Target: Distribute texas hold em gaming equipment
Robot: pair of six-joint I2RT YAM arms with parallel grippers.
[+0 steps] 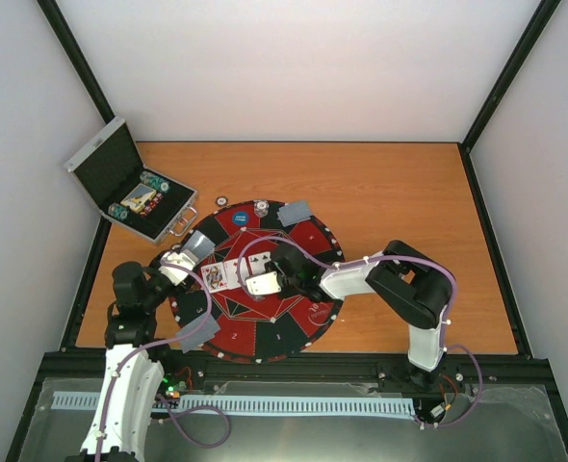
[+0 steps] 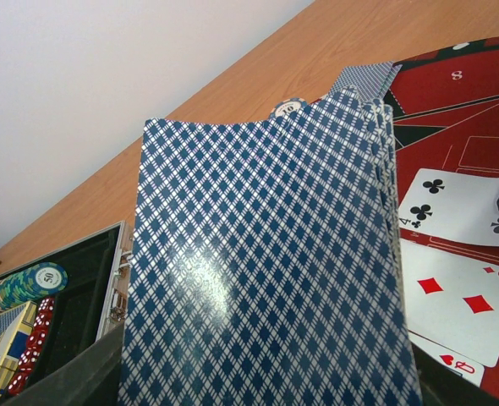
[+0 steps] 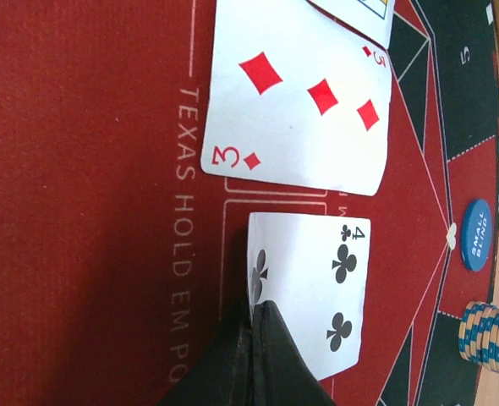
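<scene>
Enclosing room: plain white walls are seen on three sides, edged by black frame bars.
Table: an orange-brown wood-grain top is spread under everything.
Mat: round, red and black, with numbered seats and "TEXAS HOLD EM" lettering; it is laid at the table's near middle.
Case: silver, black-lined, stood open at the far left corner; cased chips and red dice are stored inside.
Left gripper: clamped on the deck, which is backed in a blue-and-white diamond lattice and held over the mat's left rim.
Right gripper: fingers pressed together, tips on the edge of the four of clubs; whether the card is pinched cannot be told.
Face-up row: queen of hearts, three of diamonds and the four are laid side by side at mat centre, white-faced.
Face-down cards: a pair is placed at the far rim, another at the near-left rim.
Chip stack: blue-and-tan, at the far rim.
Blue button: marked "SMALL BLIND", just beside the stack.
Single chip: left on bare wood beyond the mat.
</scene>
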